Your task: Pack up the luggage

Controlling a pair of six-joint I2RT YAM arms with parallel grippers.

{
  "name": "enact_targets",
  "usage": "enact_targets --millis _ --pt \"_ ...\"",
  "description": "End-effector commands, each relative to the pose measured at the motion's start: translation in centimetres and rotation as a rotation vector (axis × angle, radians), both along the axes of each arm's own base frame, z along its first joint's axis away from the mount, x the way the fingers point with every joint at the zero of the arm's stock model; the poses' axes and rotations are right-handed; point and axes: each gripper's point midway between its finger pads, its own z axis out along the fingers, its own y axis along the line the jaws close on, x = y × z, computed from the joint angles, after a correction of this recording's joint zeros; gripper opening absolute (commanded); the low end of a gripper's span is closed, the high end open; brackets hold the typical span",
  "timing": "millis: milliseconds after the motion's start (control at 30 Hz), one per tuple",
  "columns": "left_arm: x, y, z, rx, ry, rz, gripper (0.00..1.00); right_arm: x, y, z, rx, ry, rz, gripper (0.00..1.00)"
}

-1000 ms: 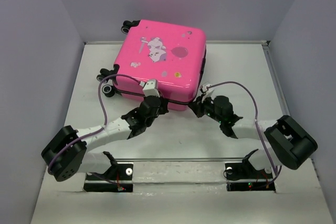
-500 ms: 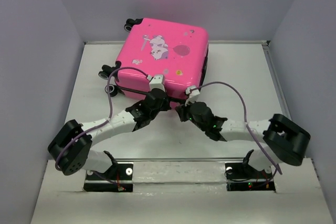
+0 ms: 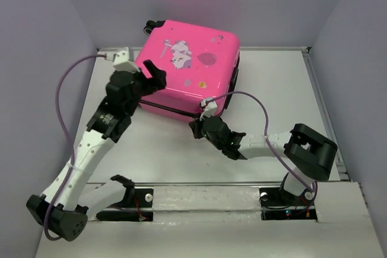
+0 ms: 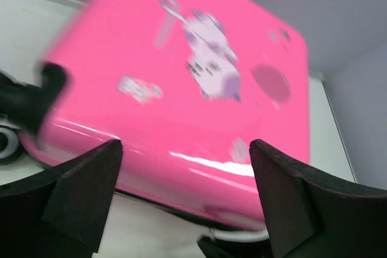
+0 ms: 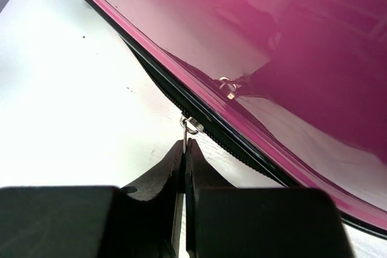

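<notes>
Right wrist view: the zipper pull (image 5: 188, 126) is pinched in the right gripper (image 5: 184, 143) at the luggage's (image 5: 290, 40) seam, which is laid crosswise ahead (left gripper (image 4: 184, 167) is spread, empty, farther left).

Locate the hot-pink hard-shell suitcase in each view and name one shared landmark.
Top external: hot-pink hard-shell suitcase, upper centre, closed.
Left wrist: the suitcase fills the frame beyond the open left pincer.
Right wrist: its shell crosses the upper right; the shut right pincer pinches its metal zipper pull.
Shared landmark: the black zipper seam along its near edge.
</notes>
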Motion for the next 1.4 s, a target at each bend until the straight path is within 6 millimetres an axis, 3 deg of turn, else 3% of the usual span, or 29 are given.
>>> enact_targets --millis 0,33,67,167,300,467,733,933,1000,1033,1067,1167,1200,1300,1367 --pt "1.2 6.3 0.7 -0.001 0.072 0.048 0.99 -1.6 1.6 1.5 0.083 0.023 0.059 0.07" --pt "2.9 10.4 -0.1 -0.024 0.093 0.147 0.99 -1.7 1.6 1.4 0.072 0.023 0.069 0.07" --pt "3.2 10.8 -0.4 -0.067 0.108 0.108 0.99 -1.7 1.6 1.4 0.070 0.025 0.070 0.07" --pt "5.2 15.7 -2.7 -0.197 0.164 0.227 0.99 -1.8 1.5 1.4 0.062 0.021 0.076 0.07" --pt "7.1 16.8 -5.2 -0.388 0.187 0.254 0.99 -2.1 1.6 1.2 0.044 0.023 0.100 0.07" --pt "9.2 18.2 -5.2 -0.425 0.181 0.317 0.99 -2.6 1.4 0.7 0.032 0.030 0.125 0.07" --pt "12.1 18.4 -8.0 -0.486 0.231 0.316 0.98 -2.9 1.5 0.8 0.038 0.035 0.140 0.07" --pt "13.4 18.2 -10.9 -0.561 0.257 0.319 0.84 -3.2 1.3 1.0 0.043 0.039 0.149 0.07" --pt "13.8 18.1 -10.5 -0.583 0.220 0.308 0.63 -3.4 1.2 1.0 0.042 0.043 0.151 0.07" --pt "13.8 18.1 -10.5 -0.591 0.222 0.309 0.63 -3.4 1.2 1.2 0.044 0.041 0.151 0.07" --pt "13.9 18.1 -10.5 -0.595 0.210 0.305 0.48 -3.5 1.0 1.0 0.041 0.044 0.153 0.07" --pt "14.3 17.4 -10.5 -0.589 0.204 0.275 0.21 -3.6 0.9 1.2 0.041 0.044 0.153 0.07" --pt "14.3 16.7 -10.4 -0.570 0.202 0.254 0.06 -3.7 0.8 1.4 0.041 0.042 0.153 0.07" --pt "13.7 14.7 -10.0 -0.526 0.187 0.214 0.06 -3.8 0.7 1.8 0.034 0.043 0.161 0.07" --pt "12.5 11.6 -9.6 -0.489 0.167 0.174 0.06 -4.0 0.9 2.7 0.028 0.043 0.179 0.07"
